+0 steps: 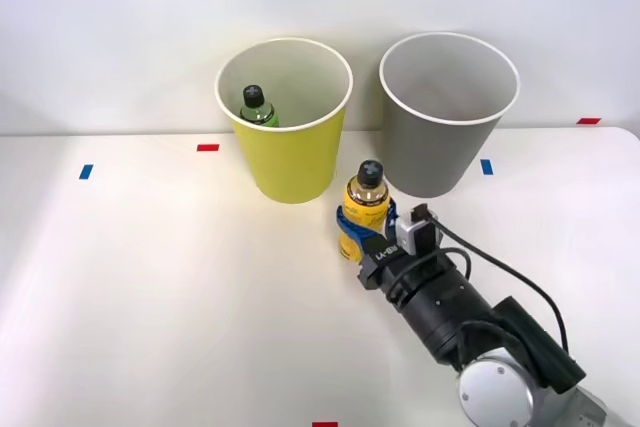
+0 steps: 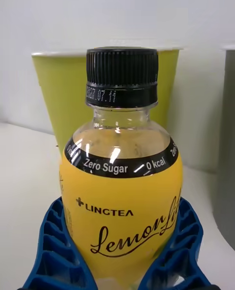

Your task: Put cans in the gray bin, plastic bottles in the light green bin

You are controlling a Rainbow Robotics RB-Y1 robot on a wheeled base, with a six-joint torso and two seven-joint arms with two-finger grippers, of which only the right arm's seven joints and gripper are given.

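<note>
A yellow plastic bottle (image 1: 366, 199) (image 2: 122, 192) with a black cap stands upright on the white table, just in front of the gap between the two bins. My right gripper (image 1: 362, 227) (image 2: 120, 255) is shut on the bottle, its blue ribbed fingers (image 2: 54, 246) wrapping the lower body from both sides. The light green bin (image 1: 288, 162) (image 2: 54, 94) stands behind and left of the bottle, and a green plastic bottle (image 1: 257, 107) with a black cap lies inside it. The gray bin (image 1: 440, 142) (image 2: 227, 172) stands behind and right. No cans are in view.
Small blue tape marks (image 1: 86, 171) and red tape marks (image 1: 208, 147) lie on the white table (image 1: 150, 297). A white wall rises right behind the bins.
</note>
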